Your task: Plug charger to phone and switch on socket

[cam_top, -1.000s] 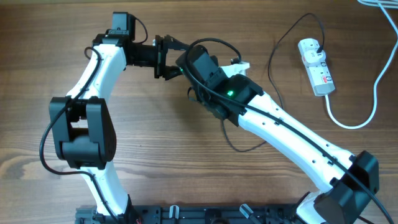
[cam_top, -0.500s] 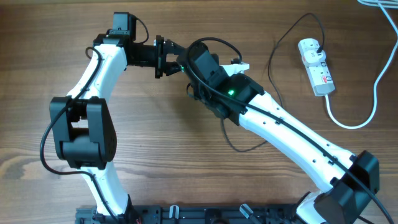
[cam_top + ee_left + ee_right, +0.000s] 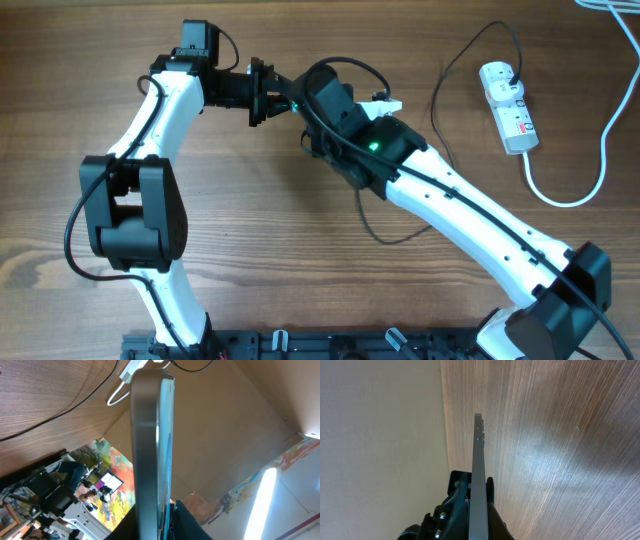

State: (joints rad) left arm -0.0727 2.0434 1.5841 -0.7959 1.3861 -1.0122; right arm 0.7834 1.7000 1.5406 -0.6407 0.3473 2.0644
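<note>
Left jaws closing on phone (image 3: 151,450), edge-on in both wrist cams; right jaws alongside, state can't tell.

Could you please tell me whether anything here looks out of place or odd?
Yes: the phone is off the table, standing on edge between both pincers, the left pincer still closing and the right pincer alongside, whether open or closed I can't tell. The charger lies loose beneath the right arm, with no plug seen in the phone.
</note>
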